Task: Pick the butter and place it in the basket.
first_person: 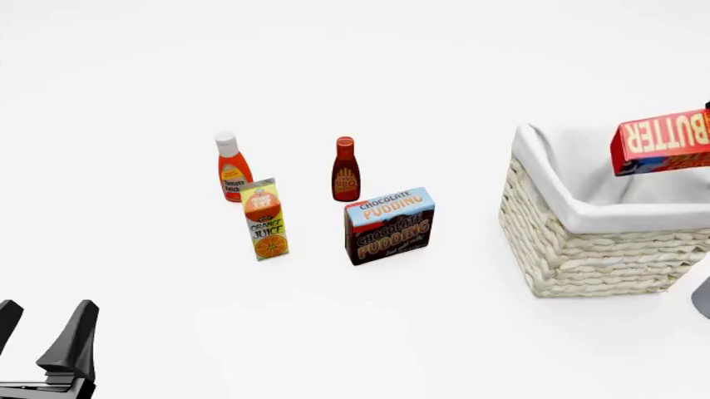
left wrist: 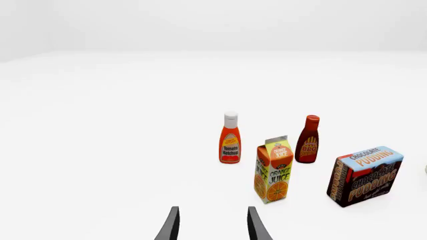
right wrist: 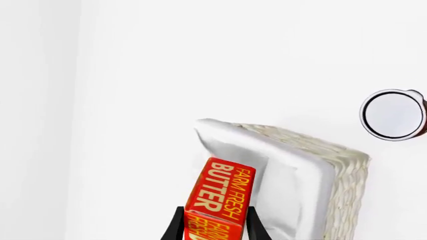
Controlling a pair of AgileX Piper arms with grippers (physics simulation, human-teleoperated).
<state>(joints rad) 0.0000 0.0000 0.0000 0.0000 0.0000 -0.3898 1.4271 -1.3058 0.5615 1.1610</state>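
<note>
1. Butter (first_person: 663, 143): a red rectangular carton with big pale yellow "BUTTER" lettering, yellow "FARM FRESH" print beside it in the right wrist view (right wrist: 220, 192), and a sliver of blue showing along its lower edge in the front view. It is tilting slightly, its far end a little higher.

2. Butter is hanging in the air over the basket (first_person: 577, 249), above the rim, not touching the liner or the wicker.

3. Basket: pale woven wicker, square, with a white cloth liner folding over the rim. The visible part of its inside is showing only white cloth; the rest is hiding behind the carton and the frame edge.

4. Right gripper (right wrist: 215, 225): its two dark fingers (right wrist: 175, 227) are pressing on the carton's opposite long sides, holding the butter near one end. Most of the carton is sticking out past the fingertips, toward the basket's inside.

5. Left gripper (left wrist: 212, 225): sitting low at the near left of the table, fingers spread apart with nothing between them.

6. Standing upright well left of the basket: ketchup (first_person: 232, 169), BBQ bottle (first_person: 345, 170), juice carton (first_person: 264, 220), pudding box (first_person: 390, 226).

7. A white round cup-like thing with a dark rim (right wrist: 393, 114) is showing in the right wrist view, apart from the basket.
</note>
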